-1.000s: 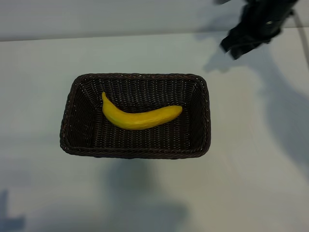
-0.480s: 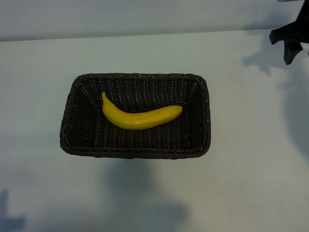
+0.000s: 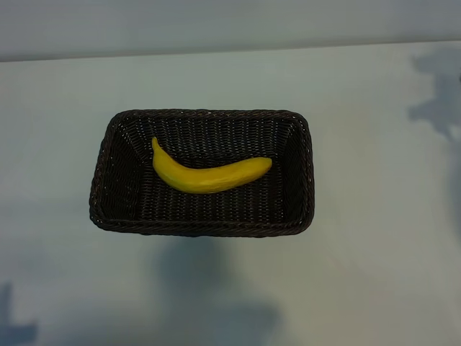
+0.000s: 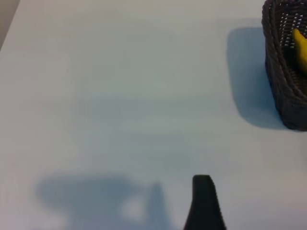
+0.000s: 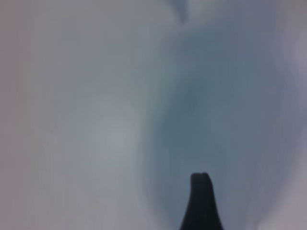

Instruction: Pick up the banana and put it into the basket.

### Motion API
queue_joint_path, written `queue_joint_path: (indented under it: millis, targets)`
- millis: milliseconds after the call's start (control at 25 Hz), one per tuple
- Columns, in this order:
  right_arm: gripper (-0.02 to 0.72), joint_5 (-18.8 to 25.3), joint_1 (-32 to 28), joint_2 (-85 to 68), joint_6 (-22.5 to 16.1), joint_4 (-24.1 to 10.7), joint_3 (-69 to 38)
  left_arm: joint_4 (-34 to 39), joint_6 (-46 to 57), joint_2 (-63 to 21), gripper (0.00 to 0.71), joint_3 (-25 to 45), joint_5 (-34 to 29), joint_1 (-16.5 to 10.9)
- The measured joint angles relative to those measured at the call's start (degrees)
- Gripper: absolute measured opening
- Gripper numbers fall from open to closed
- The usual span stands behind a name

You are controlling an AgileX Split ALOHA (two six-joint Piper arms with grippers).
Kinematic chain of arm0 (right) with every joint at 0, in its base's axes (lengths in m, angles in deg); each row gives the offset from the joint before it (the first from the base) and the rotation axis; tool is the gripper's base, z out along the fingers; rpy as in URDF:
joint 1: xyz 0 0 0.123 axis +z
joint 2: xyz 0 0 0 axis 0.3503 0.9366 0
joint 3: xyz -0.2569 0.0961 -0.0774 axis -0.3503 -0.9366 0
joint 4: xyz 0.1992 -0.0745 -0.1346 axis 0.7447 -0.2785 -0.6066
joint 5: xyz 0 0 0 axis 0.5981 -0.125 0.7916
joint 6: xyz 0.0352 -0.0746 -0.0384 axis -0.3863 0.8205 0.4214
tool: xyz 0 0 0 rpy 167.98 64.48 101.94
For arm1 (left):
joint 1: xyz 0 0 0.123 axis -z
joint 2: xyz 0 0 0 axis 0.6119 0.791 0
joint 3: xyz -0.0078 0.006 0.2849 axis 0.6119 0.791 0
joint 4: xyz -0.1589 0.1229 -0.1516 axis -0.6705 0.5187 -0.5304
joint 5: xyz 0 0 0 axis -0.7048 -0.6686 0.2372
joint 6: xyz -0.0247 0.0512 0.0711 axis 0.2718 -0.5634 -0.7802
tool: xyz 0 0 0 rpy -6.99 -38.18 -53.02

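Note:
The yellow banana (image 3: 209, 174) lies on the floor of the dark-brown wicker basket (image 3: 202, 225), its curve running along the basket's length. Nothing touches it. Neither arm shows in the exterior view. In the left wrist view the basket's end wall (image 4: 283, 91) and a bit of the banana (image 4: 301, 48) sit far off from my left gripper (image 4: 155, 203). Only one dark finger (image 4: 203, 203) of it shows, over bare table with nothing held. My right gripper (image 5: 155, 203) also shows a single finger (image 5: 201, 203) over bare table, holding nothing.
The basket stands mid-table on a pale tabletop (image 3: 374, 274). The table's far edge (image 3: 216, 52) runs across the top of the exterior view. Arm shadows fall at the right edge and along the front.
The right arm, seen a second ago at the upper right, has drawn back to the right and left the exterior view. Banana and basket have not moved.

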Motion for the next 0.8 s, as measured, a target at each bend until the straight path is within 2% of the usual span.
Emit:
queue_joint_path:
  millis: [360, 600, 800]
  targets:
    - [0.538, 0.09, -0.32, -25.35, -0.67, -0.85, -16.26, -0.06, 0.0, 0.0, 0.538, 0.0, 0.0, 0.0]
    - [0.538, 0.23, -0.32, -43.39, -2.59, -0.5, -30.1, 0.0, 0.0, 0.0, 0.538, 0.0, 0.0, 0.0]
    - [0.537, -2.85, -0.32, -58.62, -2.78, -0.26, -42.18, 0.0, 0.0, 0.0, 0.538, 0.0, 0.0, 0.0]
